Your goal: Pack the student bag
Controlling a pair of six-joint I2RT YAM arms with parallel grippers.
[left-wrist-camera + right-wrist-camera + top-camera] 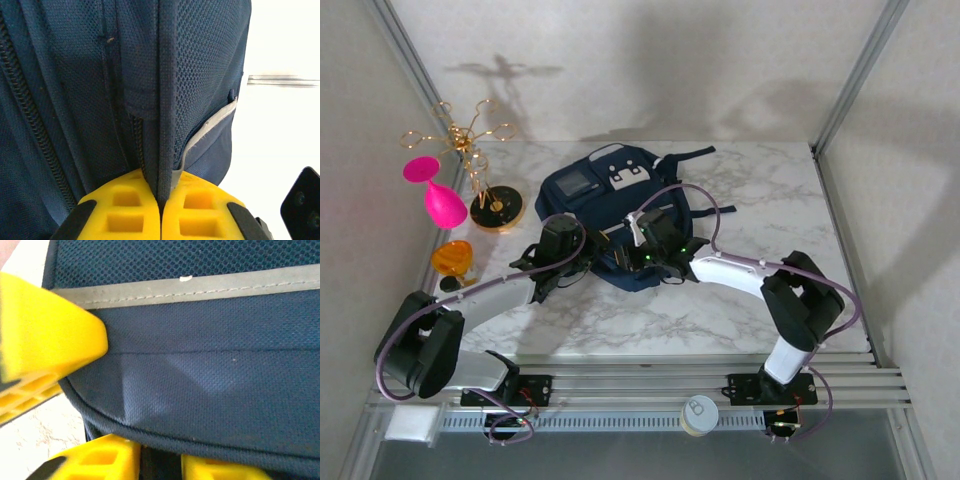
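Nearest, on the rail at 6 o'clock of the top view, stands a small white round pot (700,414), well apart from the work.

Next come the two arms, which both reach to the near edge of the student bag (590,205). The left gripper (161,202) is at about 8 o'clock of the bag. Its yellow fingers (125,210) are pressed fully together on a piped seam of the navy fabric, so it has the bag pinched.

The right gripper (160,465) is at about 5 o'clock of the bag, under a rounded edge of it. Its fingers stand a little apart with something dark between them. I cannot tell if they grip any fabric.

The bag itself lies flat near the middle of the marble table (770,200), its front pocket toward 12 o'clock.

Further, at 9 to 10 o'clock, are an orange object (452,258), a pink cup (442,203) and a gold wire stand (498,210) just beside the bag.

I see three risks:
- The left pinch holds only a thin seam, so a strong pull may make it slip out.
- If only one side is lifted, the bag may slide on the smooth table toward the stand and tip it.
- The right arm's cable (705,205) loops over the bag and may catch a strap.
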